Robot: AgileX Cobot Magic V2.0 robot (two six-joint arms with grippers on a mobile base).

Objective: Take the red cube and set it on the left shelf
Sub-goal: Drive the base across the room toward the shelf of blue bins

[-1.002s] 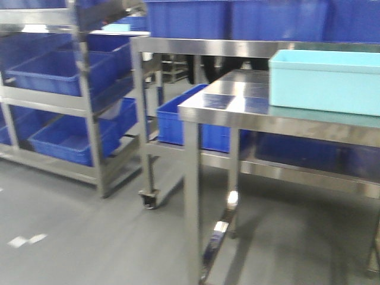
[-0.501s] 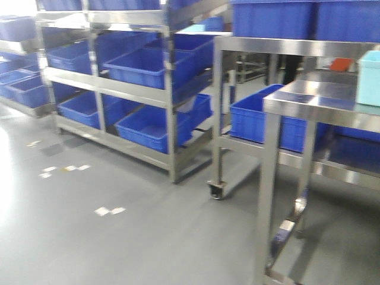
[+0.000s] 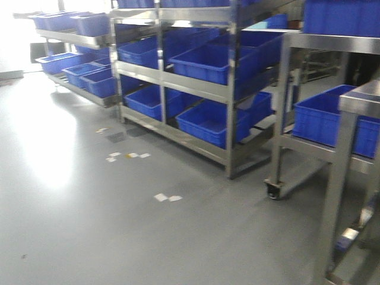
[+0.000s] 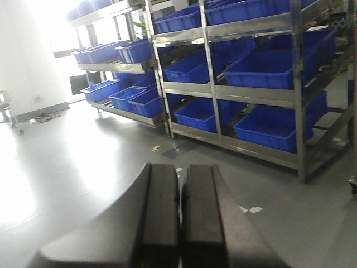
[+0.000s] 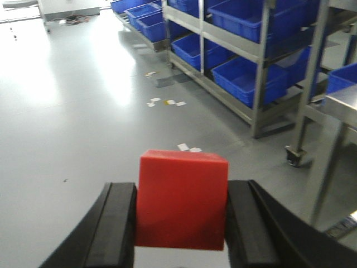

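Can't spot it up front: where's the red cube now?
Right wrist view: red cube clamped in the right gripper, over the floor, left shelf ahead.

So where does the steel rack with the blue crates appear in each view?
Front view: the rack fills the upper middle.
Left wrist view: the rack is in the upper right.
Right wrist view: the rack is at the top right.
Shared landmark: the white scraps on the floor before it.
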